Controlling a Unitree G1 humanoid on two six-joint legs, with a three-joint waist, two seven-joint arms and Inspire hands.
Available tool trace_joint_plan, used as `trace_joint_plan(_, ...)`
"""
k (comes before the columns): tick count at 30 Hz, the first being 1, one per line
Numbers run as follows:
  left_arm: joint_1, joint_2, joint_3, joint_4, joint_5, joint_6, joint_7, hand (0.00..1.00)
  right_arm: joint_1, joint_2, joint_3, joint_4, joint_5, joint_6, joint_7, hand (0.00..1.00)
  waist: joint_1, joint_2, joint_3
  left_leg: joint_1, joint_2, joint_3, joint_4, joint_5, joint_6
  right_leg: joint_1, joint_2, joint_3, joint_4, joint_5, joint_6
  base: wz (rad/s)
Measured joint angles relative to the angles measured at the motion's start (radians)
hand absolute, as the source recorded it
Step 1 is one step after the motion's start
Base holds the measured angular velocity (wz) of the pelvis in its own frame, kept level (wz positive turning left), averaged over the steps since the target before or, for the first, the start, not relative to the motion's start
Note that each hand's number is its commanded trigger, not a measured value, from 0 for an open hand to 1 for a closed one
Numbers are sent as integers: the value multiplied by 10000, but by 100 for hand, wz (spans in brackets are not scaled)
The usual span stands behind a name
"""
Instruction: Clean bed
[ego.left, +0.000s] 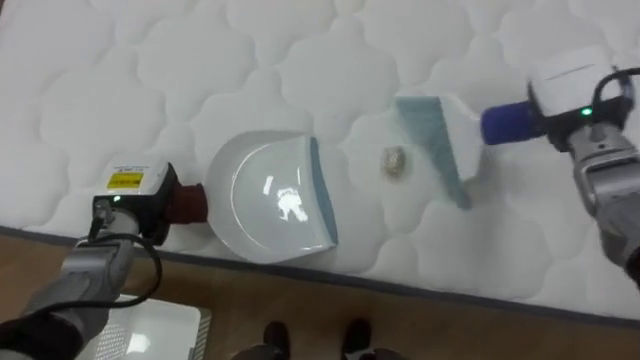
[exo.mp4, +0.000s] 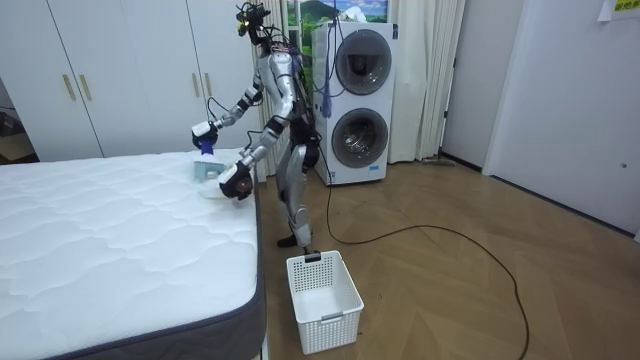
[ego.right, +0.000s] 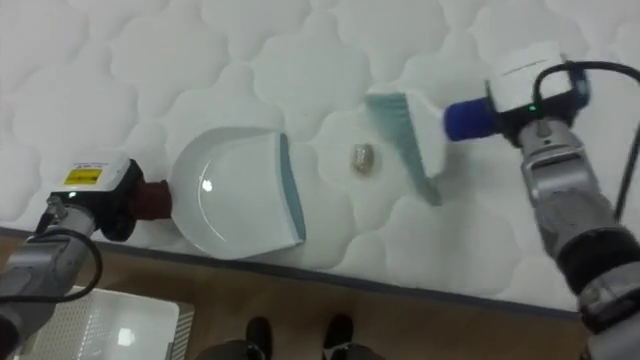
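Left eye view: one small crumpled scrap (ego.left: 395, 160), paper perhaps, lies on the mattress (ego.left: 120, 60) between one dustpan (ego.left: 270, 195) and one brush (ego.left: 435, 140). It looks light and loose, apt to skitter, so sweeping should suit it better than pinching. The left hand (ego.left: 135, 195) is closed round the dustpan's handle at the bed's edge. The right hand (ego.left: 572, 95) grips the brush's blue handle. One white basket (exo.mp4: 322, 295) stands on the floor.

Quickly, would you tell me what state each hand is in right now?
Left hand: closed on the dustpan handle.
Right hand: closed on the brush handle.
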Motion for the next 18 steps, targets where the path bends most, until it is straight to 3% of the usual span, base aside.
trace_joint_plan(3,-11,-18,-3,0,-151,-17,5,100,68,383,-6,-172,1573,-346,652,100,69,10,-4,-218,8,-52,64,-1,2,-209,-40,-22,106,-8,7,6)
trace_joint_plan(9,-7,-21,96,-88,-144,-145,25,100,22,398,-97,-332,3774,-647,1574,100,80,43,-17,-562,5,-96,373,-2,5,-453,-152,-123,339,-10,10,4)
trace_joint_plan(18,72,-189,183,-101,-95,-447,38,100,26,437,-135,-1525,4725,-1633,3045,100,365,244,-43,-641,4,-90,484,-33,54,-638,-215,-142,672,-84,-81,0)
